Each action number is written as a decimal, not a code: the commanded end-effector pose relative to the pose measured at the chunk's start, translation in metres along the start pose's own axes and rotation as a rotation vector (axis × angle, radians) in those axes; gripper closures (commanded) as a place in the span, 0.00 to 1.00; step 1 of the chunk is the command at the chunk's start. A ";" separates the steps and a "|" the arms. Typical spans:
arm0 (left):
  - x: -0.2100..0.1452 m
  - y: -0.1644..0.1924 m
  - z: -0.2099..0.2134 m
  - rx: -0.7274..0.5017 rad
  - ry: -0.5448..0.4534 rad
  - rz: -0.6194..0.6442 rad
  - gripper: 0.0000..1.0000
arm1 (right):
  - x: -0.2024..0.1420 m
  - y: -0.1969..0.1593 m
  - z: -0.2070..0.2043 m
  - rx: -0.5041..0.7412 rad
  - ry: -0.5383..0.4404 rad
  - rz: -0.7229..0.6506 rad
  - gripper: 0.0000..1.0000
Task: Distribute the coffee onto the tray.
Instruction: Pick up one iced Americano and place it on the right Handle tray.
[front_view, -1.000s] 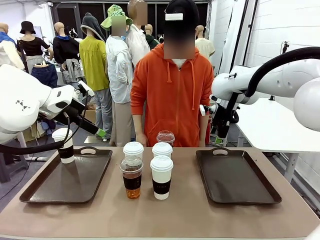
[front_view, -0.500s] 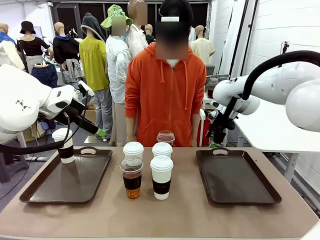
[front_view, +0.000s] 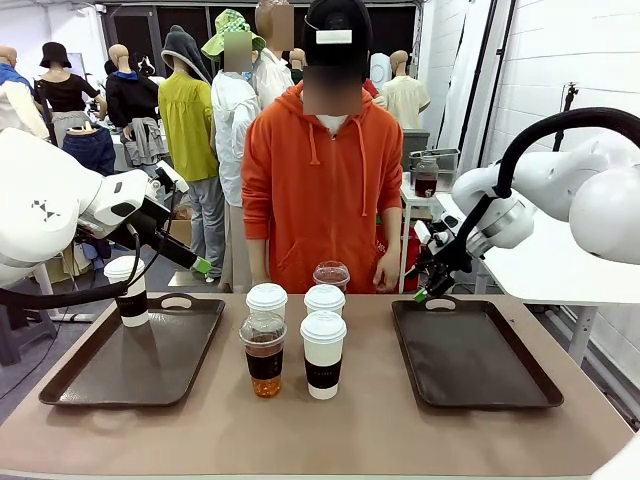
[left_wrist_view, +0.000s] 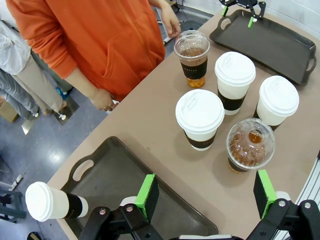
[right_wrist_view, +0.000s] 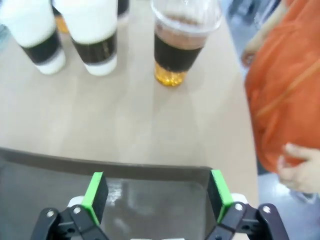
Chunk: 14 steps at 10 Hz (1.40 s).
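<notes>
While the left arm has not budged, the right gripper (front_view: 422, 292) has swung down, seen from the front, from beside the person's hip to just above the far left corner of the right tray (front_view: 470, 385). That tray is bare, so I'd judge a first pick for that side is coming. The left gripper (front_view: 200, 265) hangs over the left tray (front_view: 100, 385), near the sleeved cup (front_view: 127, 290) standing at its far corner. The other five cups (front_view: 322, 355) cluster in the middle of the counter (front_view: 400, 430), all upright, lids up, long axes vertical.

From the left wrist, the left gripper (left_wrist_view: 205, 195) is spread wide with nothing between its pads. I look down on the lids, three white and two domed, and the sleeved cup (left_wrist_view: 52, 205) sits on the tray's corner.

From the right wrist, blurred, the right gripper (right_wrist_view: 156, 192) is likewise spread and empty above the right tray (right_wrist_view: 150, 200). A dome-lidded cup (right_wrist_view: 185, 40) stands nearest ahead, upright on the counter.
</notes>
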<state>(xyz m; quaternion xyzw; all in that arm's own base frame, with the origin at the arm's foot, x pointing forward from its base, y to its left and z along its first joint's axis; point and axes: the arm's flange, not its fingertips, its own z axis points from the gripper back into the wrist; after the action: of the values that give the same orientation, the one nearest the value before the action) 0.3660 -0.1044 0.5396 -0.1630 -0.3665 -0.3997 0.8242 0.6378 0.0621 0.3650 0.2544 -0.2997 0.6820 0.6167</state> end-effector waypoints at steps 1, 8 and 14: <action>-0.002 0.001 0.000 -0.014 -0.008 0.002 0.00 | -0.012 -0.005 0.000 0.033 -0.130 0.002 0.00; -0.002 0.001 0.000 -0.014 -0.008 0.002 0.00 | -0.008 -0.012 -0.033 -0.024 -0.284 -0.060 0.00; -0.002 0.001 0.000 -0.014 -0.008 0.002 0.00 | 0.007 -0.018 -0.071 0.024 -0.302 -0.063 0.00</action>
<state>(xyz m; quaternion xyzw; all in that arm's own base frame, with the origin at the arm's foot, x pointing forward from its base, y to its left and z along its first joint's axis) 0.3660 -0.1044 0.5399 -0.1630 -0.3666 -0.3998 0.8241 0.6486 0.1263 0.3189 0.3786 -0.3652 0.6244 0.5775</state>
